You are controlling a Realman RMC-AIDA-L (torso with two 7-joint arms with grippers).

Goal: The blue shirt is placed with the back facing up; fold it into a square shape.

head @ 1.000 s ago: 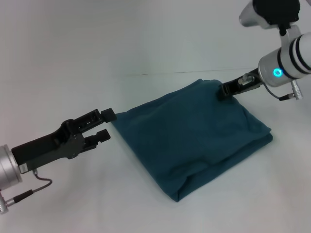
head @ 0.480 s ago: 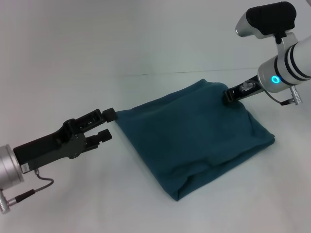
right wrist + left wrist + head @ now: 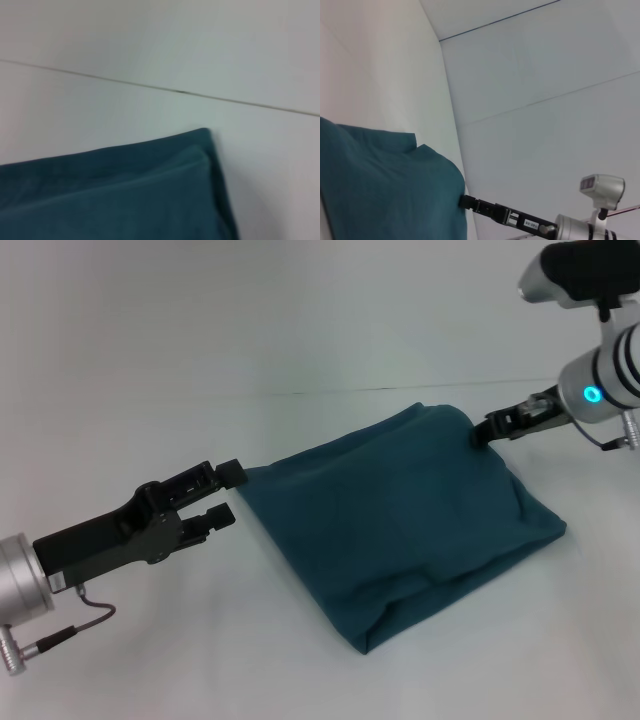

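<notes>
While the blue shirt [image 3: 400, 515] sits folded on the table [image 3: 300, 330], our left gripper [image 3: 222, 495] hangs apart by its corner, right gripper [image 3: 482, 432] we can't tell, so a snag could undo it

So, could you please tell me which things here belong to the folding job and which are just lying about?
Part of the job:
- blue shirt, folded into a rough square
- left gripper, open at the shirt's left corner
- right gripper at its far corner

Just lying about:
- nothing but the white table
</notes>
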